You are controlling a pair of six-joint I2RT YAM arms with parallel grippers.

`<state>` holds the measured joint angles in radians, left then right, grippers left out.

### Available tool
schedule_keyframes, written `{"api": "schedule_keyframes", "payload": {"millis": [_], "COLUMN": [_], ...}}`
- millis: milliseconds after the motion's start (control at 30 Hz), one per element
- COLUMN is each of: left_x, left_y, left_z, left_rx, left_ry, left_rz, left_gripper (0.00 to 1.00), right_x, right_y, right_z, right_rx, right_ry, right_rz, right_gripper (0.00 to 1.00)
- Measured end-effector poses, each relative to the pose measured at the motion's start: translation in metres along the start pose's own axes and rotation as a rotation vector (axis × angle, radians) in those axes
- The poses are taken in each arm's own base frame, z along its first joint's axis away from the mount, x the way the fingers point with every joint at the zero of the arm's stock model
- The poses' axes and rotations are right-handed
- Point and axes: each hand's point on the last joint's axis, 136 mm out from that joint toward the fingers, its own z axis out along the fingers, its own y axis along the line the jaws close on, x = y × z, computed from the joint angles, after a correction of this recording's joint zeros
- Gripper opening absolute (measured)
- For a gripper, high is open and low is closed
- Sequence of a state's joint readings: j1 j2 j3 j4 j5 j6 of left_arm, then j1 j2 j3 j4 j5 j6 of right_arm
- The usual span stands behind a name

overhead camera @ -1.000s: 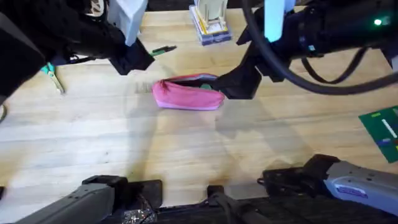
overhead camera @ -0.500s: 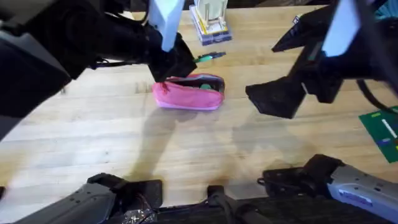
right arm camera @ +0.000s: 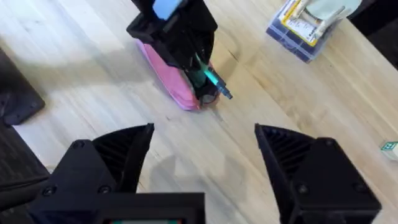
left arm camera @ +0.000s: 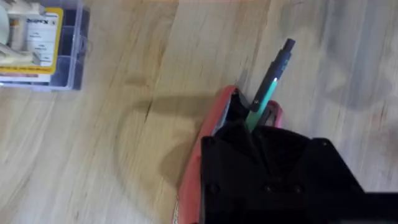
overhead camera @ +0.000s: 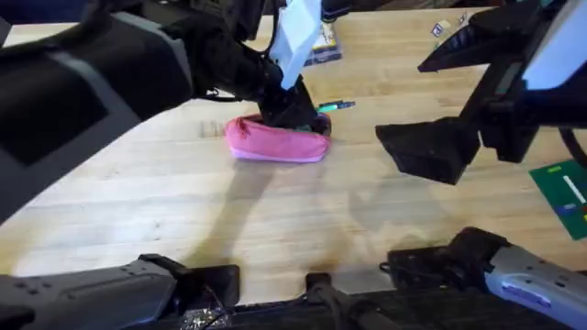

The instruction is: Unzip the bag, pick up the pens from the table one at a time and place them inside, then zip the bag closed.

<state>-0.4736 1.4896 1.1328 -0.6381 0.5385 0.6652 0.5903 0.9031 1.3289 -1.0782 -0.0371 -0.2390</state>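
Your left gripper (overhead camera: 298,105) is right over the bag (overhead camera: 271,142), clamped on a mint-green pen (left arm camera: 268,87) whose dark tip pokes out past the pouch's open end. The pink bag lies on the table (overhead camera: 183,211), mid-way across, far side. Your right gripper (right arm camera: 202,155) hangs off to the right, well apart from the bag, fingers spread wide with nothing between them. A clear box (left arm camera: 43,46) with a yellow label sits beyond the bag.

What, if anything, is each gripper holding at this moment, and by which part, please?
The left gripper holds a mint-green pen by its lower end, over the pink bag; its dark tip juts out. The right gripper is open and holds nothing.
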Motion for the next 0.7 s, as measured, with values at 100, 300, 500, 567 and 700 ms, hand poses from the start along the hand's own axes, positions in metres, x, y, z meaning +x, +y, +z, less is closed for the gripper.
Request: {"api": "schedule_keyframes", "payload": {"millis": [100,300,500,567,700], "left_x": [0.010,0.034,0.062,0.070,0.081], "left_y": [0.000,-0.001,0.005,0.009,0.019], "left_z": [0.011,0.024,0.020,0.018,0.014], "left_rx": [0.029,0.049,-0.011,-0.043,-0.103], "left_ry": [0.030,0.123,0.262,0.305,0.364], "left_rz": [-0.025,-0.073,-0.101,-0.103,-0.096], "left_gripper": [0.044,0.044,0.043,0.043,0.043], "right_x": [0.000,0.000,0.000,0.000,0.000], "right_y": [0.000,0.000,0.000,0.000,0.000], "right_z": [0.000,0.000,0.000,0.000,0.000], "right_rx": [0.000,0.000,0.000,0.000,0.000], "right_ry": [0.000,0.000,0.000,0.000,0.000], "right_rz": [0.000,0.000,0.000,0.000,0.000], "right_gripper": [0.998,0.998,0.998,0.998,0.998]}}
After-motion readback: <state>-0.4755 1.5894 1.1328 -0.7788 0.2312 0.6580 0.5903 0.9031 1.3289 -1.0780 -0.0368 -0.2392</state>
